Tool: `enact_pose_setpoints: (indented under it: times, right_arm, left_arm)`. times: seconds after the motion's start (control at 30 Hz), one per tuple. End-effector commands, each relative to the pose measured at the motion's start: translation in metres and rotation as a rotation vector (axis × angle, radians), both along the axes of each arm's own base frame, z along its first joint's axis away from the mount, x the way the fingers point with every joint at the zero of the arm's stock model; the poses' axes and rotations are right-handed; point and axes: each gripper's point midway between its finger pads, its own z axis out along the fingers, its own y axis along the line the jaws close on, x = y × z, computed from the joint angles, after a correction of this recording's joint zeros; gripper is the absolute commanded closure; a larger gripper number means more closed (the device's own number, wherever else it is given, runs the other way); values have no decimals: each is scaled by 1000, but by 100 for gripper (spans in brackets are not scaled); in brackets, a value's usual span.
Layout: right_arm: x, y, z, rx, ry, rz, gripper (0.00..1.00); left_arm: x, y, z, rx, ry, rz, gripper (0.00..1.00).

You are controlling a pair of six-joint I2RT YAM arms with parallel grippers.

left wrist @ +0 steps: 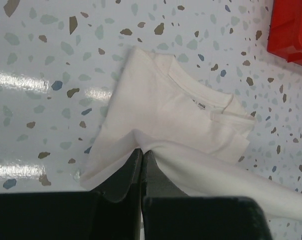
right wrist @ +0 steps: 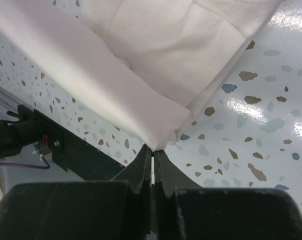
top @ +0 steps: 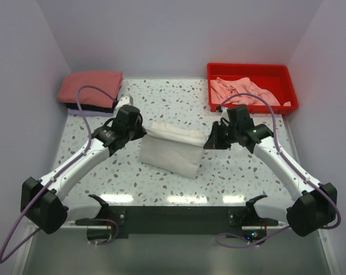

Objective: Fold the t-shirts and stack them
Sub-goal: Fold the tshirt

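Note:
A white t-shirt (top: pixel 172 149) lies partly folded in the middle of the speckled table. My left gripper (top: pixel 143 133) is shut on its left edge; in the left wrist view the jaws (left wrist: pixel 142 150) pinch a fold of the white t-shirt (left wrist: pixel 176 110), collar visible beyond. My right gripper (top: pixel 210 142) is shut on the shirt's right edge; in the right wrist view its tips (right wrist: pixel 153 148) pinch a corner of the layered white cloth (right wrist: pixel 156 55). Folded t-shirts (top: pixel 91 87) are stacked at the back left, salmon-red on top of black and lavender.
A red plastic tray (top: pixel 250 67) at the back right holds crumpled light pink t-shirts (top: pixel 242 91); its corner (left wrist: pixel 293 30) shows in the left wrist view. White walls close in three sides. A black mounting bar (top: pixel 173 220) runs along the near edge.

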Motion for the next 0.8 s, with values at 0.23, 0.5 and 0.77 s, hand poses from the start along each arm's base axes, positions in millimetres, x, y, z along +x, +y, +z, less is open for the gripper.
enact_pose_setpoints:
  times: [0.23, 0.5, 0.77]
  right_arm:
    - [61, -2, 5, 26, -64, -28, 100]
    - [100, -4, -17, 9, -24, -44, 100]
    - [137, -10, -50, -17, 24, -100, 100]
  left_arm:
    - [73, -5, 9, 10, -70, 17, 100]
    - [107, -2, -11, -9, -25, 16, 100]
    - [135, -7, -48, 0, 44, -17, 98]
